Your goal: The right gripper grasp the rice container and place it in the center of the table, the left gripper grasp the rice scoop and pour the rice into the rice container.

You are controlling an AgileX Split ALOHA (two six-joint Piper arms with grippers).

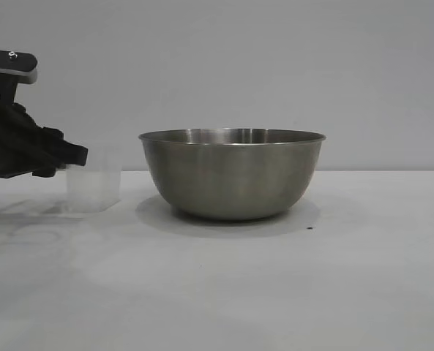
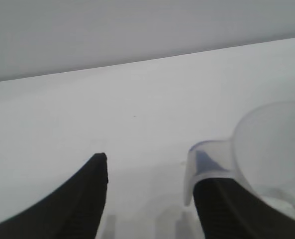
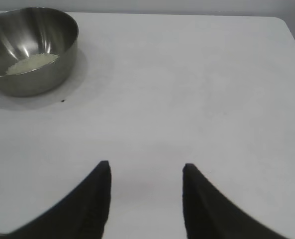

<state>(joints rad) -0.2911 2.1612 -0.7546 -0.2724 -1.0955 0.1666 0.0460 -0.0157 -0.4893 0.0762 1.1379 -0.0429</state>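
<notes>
Centrally on the table (image 1: 363,278) stands the rice container (image 1: 232,173), upright, with the rice (image 3: 32,62) lying in its bottom. Just beside it the empty rice scoop (image 1: 94,186) stands upright, its handle against one finger of the spread left gripper (image 2: 149,194), which pinches nothing. Well apart from the container, the right gripper (image 3: 146,196) hangs spread and empty.

The left gripper (image 1: 74,157) sat at nine o'clock, fingers parted; the right gripper (image 3: 146,172) hung idle, jaws apart.
</notes>
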